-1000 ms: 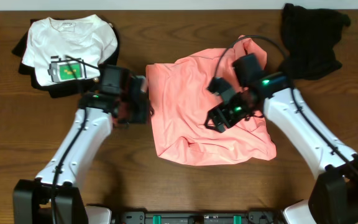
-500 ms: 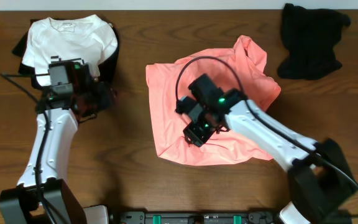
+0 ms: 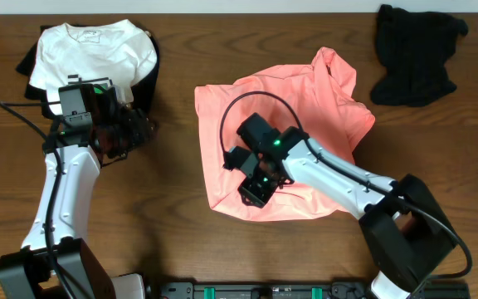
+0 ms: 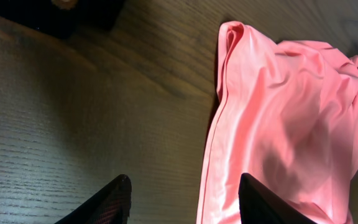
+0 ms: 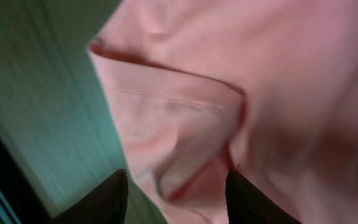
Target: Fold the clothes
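Overhead and wrist views, read from the near edge outward. Nearest lies a broad strip of bare counter point(image 3: 164, 241), open between the two arm bases. Beyond it is the near border of the pink shirt point(image 3: 314, 100), a rumpled, rounded edge running roughly parallel to the counter's front. The shirt lies crumpled at mid-counter, slightly right of centre. The right pincer point(image 3: 254, 189) hangs over the shirt's near-left corner. In its blurred wrist view the pincer point(image 5: 176, 196) is released, its fingers apart above a raised fold beside the hem. Whether they touch the cloth cannot be told. The shirt's left edge is a straight stitched hem, seen in the left wrist view as a clean line of pink shirt point(image 4: 278, 112) against wood. A clear lane of bare wood lies to the left of that hem. The left pincer point(image 3: 139, 131) stands over that lane, near the hem but apart from it, released, with wood and the shirt's edge showing between its fingers point(image 4: 185, 199). At the far left a folded white shirt point(image 3: 98, 46) lies on a dark pile point(image 3: 150, 60), just behind the left pincer. At the far right a black heap point(image 3: 413, 54) sits apart from the pink shirt's sleeve, bare wood between them.
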`<state>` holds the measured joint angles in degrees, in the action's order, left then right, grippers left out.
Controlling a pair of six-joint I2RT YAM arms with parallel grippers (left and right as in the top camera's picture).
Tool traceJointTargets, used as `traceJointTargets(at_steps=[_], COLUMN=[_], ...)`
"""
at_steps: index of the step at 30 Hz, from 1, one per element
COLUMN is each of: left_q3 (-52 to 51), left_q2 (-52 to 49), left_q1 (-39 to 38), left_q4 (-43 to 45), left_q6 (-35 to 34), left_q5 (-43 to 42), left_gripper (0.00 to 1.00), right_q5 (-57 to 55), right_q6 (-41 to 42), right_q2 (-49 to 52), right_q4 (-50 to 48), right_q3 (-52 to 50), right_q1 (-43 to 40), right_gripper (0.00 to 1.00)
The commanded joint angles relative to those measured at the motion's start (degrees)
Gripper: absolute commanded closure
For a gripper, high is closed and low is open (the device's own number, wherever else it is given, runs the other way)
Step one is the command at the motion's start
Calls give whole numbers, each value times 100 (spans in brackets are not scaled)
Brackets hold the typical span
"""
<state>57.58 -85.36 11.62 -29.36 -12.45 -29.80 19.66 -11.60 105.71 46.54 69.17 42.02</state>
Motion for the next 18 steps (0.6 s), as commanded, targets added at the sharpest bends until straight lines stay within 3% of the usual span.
traceJointTargets(at_steps=[1, 12, 16, 18], left_q3=[50, 50, 50, 50], left_q2=[125, 125, 125, 125], left_q1=[22, 22, 22, 22], left_q4=[-4, -7, -7, -9], left_q6=[-31, -31, -33, -31], left_q5=[-61, -63, -63, -63], left_gripper=[44, 44, 44, 43], right_q5=[129, -188, -186, -184], right_q6=[-136, -125, -68, -26], right_q2=[42, 229, 404, 431], right_q4=[-42, -212, -229, -190], right_q3=[2, -39, -39, -39], right_q1=[192, 219, 221, 225], right_gripper=[51, 53, 60, 68])
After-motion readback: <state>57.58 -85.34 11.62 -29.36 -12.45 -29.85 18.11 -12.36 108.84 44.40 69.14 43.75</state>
